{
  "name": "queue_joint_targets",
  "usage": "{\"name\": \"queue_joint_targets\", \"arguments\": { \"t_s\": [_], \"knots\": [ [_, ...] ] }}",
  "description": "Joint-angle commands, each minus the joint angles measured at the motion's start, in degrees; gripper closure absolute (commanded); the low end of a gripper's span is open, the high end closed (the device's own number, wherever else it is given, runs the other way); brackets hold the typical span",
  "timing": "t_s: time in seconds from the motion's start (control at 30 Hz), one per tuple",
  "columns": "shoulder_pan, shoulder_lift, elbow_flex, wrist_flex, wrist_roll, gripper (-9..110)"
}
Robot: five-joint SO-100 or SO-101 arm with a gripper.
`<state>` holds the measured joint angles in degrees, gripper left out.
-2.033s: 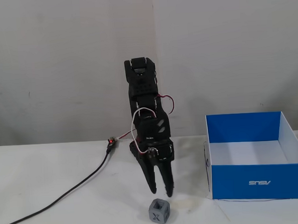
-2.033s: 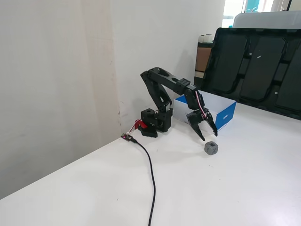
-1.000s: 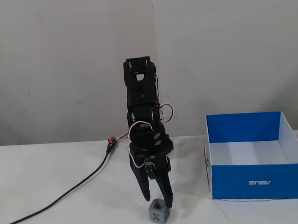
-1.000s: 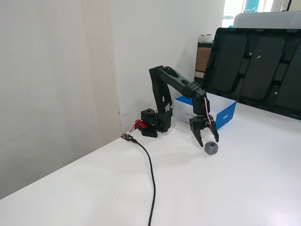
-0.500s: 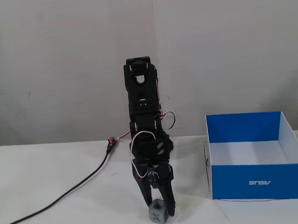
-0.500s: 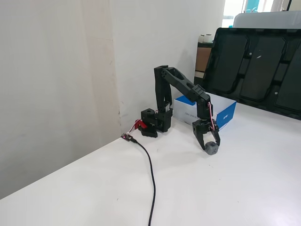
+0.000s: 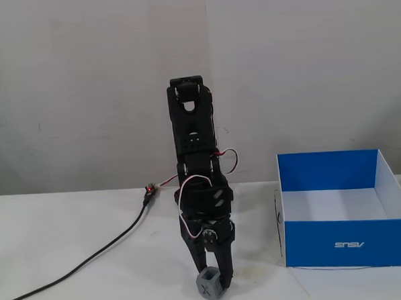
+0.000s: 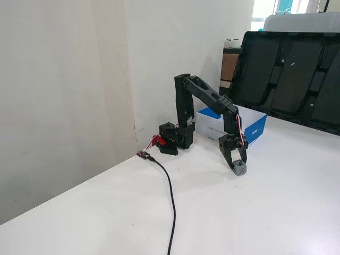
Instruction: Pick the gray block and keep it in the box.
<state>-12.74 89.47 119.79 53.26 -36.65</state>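
The block (image 7: 208, 284) sits on the desk (image 7: 71, 251), low in front of my base in a fixed view, X face toward that camera. In a fixed view from the side it lies at (image 8: 240, 168), just off the near corner of the box.

My hand (image 7: 212, 284) points straight down over it, one finger on each side of the cube, narrowed to about its width. The fingers look to be touching its sides, though I cannot tell how firmly. The block appears to rest on the desk surface.

The box (image 7: 350, 243) stands to the right in the front view, well apart from the block, open top, blue walls, white floor showing.

A black cable (image 7: 92, 260) runs across the desk on the left, from a small connector with a red light.
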Motion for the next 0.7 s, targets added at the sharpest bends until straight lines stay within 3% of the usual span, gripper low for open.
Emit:
{"name": "queue_joint_targets", "arguments": {
  "t_s": [0.0, 0.67],
  "knots": [
    [-0.4, 0.4, -3.5, 0.0, 0.7, 97],
    [-1.5, 10.0, -9.2, 9.1, 3.4, 97]
  ]
}}
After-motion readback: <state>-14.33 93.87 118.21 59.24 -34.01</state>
